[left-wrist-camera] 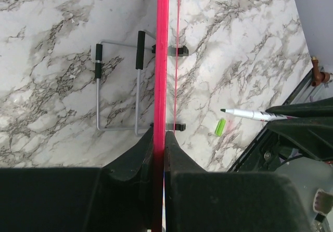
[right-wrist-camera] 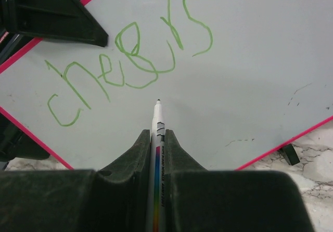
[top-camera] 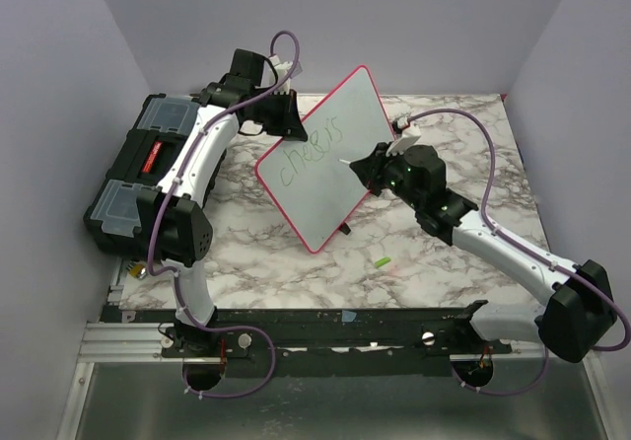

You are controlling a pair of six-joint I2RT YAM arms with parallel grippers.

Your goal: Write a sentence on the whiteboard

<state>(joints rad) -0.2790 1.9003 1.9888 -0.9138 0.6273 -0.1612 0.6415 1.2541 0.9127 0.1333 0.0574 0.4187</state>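
Observation:
The whiteboard point(top-camera: 335, 169) is held tilted above the marble table, white with a red-pink rim. My left gripper point(top-camera: 284, 116) is shut on its upper left rim point(left-wrist-camera: 162, 60), which shows edge-on between the fingers point(left-wrist-camera: 179, 154). Of the sentence, one green word, "cheers" point(right-wrist-camera: 130, 60), runs across the board. My right gripper point(right-wrist-camera: 157, 138) is shut on a white marker point(right-wrist-camera: 157, 118) that points at the board just below that word. In the left wrist view the marker tip point(left-wrist-camera: 222, 110) hangs a short way off the board.
A black toolbox point(top-camera: 138, 164) sits at the table's left edge, behind my left arm. The marker's green cap point(top-camera: 381, 261) lies on the marble in front of the board. A wire stand point(left-wrist-camera: 117, 86) with black grips lies behind the board. Grey walls enclose the table.

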